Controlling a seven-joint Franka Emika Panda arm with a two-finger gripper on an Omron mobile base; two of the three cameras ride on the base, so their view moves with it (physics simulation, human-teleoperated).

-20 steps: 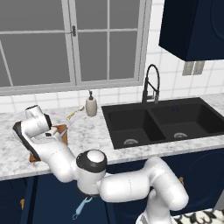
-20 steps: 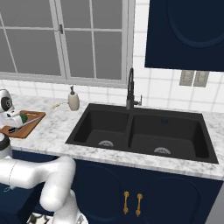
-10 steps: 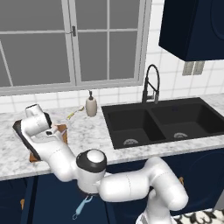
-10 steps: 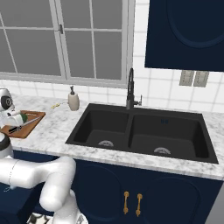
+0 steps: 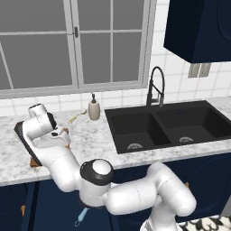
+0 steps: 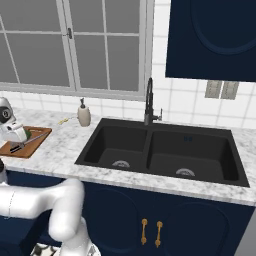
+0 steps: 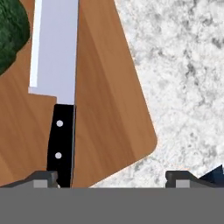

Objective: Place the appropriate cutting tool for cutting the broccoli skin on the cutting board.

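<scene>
Lying flat on board (image 7: 109, 109), stiff light knife (image 7: 59, 78); black handle best hold; pincer (image 7: 111, 177) released, wide.

arm: folded far left, low | pincer (image 7: 111, 178): jaws wide apart, empty

On the cutting board (image 7: 109, 100) you meet the knife (image 7: 59, 83) lying flat and the broccoli (image 7: 11, 35) just beside its blade; bare wood runs alongside. Right of the board the marble counter (image 6: 65, 147) lies open up to the soap bottle (image 6: 83, 114) and sink (image 6: 160, 152)
</scene>
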